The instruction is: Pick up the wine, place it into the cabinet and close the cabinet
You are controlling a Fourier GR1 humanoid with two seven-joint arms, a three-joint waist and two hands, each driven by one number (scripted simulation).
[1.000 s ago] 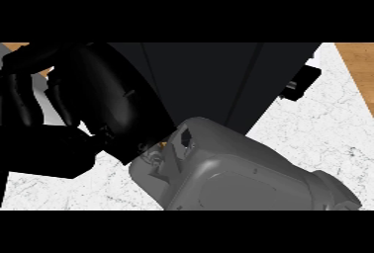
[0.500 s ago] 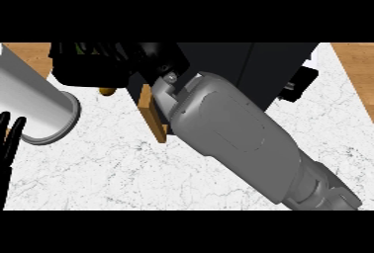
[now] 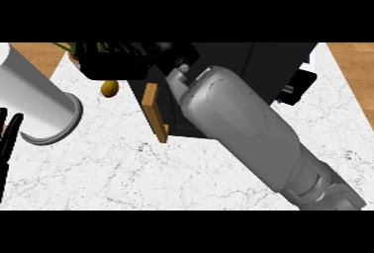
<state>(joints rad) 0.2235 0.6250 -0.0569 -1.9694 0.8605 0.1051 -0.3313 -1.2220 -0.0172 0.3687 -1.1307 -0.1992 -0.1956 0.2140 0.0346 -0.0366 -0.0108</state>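
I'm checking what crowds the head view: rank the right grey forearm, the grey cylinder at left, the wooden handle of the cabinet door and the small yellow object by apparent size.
1. Right grey forearm, though nearness to the camera inflates it.
2. Grey cylinder at left, partly cut off.
3. Wooden handle of the cabinet door.
4. Small yellow object.

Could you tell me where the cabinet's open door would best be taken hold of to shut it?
Probably at the door's free front edge, coming from its left face: it stands open, edge-on toward the view, with marble counter beside that face, while the right hand and forearm occupy the other side.
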